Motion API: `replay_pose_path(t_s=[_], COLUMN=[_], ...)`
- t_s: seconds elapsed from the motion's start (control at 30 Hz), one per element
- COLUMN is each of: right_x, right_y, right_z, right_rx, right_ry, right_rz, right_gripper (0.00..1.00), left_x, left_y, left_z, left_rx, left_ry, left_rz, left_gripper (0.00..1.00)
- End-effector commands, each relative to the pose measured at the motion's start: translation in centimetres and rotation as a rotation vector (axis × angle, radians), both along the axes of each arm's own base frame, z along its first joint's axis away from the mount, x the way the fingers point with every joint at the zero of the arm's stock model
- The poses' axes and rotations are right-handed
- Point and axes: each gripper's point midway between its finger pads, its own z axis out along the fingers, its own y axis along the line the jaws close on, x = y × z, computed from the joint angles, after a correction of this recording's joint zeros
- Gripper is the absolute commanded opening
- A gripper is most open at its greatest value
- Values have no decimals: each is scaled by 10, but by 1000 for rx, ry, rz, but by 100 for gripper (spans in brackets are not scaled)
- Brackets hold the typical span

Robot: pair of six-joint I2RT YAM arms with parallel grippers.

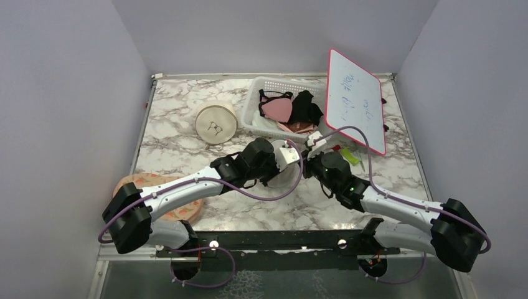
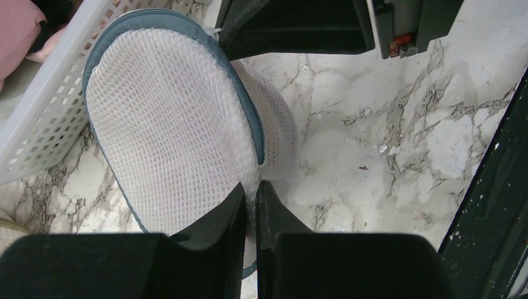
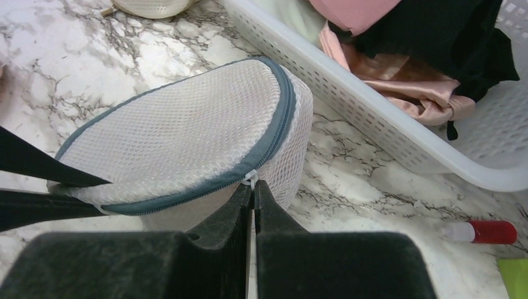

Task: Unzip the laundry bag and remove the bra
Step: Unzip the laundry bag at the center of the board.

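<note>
Laundry bag (image 3: 180, 140): table centre, flat top tilted, just beside white basket (image 3: 386, 121) at its 12 o'clock. Zip closed along visible arc. L gripper (image 2: 250, 187): jaws narrow, pinching mesh at bag rim. R gripper (image 3: 253, 187): jaws narrow, clamped on zip pull (image 3: 251, 179). Basket holds pink and black garments (image 3: 429, 37). Cream round case (image 1: 215, 123) approx 10 o'clock of bag; whiteboard (image 1: 355, 109) approx 2 o'clock.

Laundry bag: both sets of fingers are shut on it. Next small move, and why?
Probably pull the right gripper along the zip ring while the left gripper holds. The right fingers pinch the white zip pull, the left pinch the mesh of the laundry bag, and the visible zip looks closed.
</note>
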Motion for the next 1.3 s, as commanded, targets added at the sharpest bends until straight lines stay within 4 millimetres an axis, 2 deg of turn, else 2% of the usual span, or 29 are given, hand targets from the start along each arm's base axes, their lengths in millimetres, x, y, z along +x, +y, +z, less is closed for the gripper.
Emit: replay_pose_path(t_s=[0.0,0.07,0.27,0.4,0.5,0.67,0.83,0.93,1.07,1.2,1.27], right_x=[-4,-6,-14,-18,-18,-26,-35,-43,-52,-64,-66], right_y=[16,19,22,22,13,12,17,22,34,50,54], right_z=[-2,-4,5,-1,-6,-13,-7,-1,-4,7,7], right_rx=[-11,-31,9,10,-19,-84,8,65,20,61,60], right_ry=[83,125,187,250,329,374,388,374,439,415,420], right_rz=[86,102,106,94,15,56,72,119,202,342,367], right_gripper=[1,1,1,1,1,1,1,1,1,1,1], left_x=[-3,-2,5,4,6,9,4,-7,-16,-17,-19], left_y=[2,3,9,9,12,15,13,7,-1,-11,-17], left_z=[2,1,10,12,11,11,15,18,23,28,30], left_rx=[4,8,2,-1,7,19,8,-28,-77,-114,-131], left_ry=[-8,-13,-59,-67,-79,-94,-78,-53,-26,7,24], left_rz=[-7,2,34,29,35,51,27,-30,-75,-77,-90], left_gripper=[0,0,0,0,0,0,0,17,38,50,51])
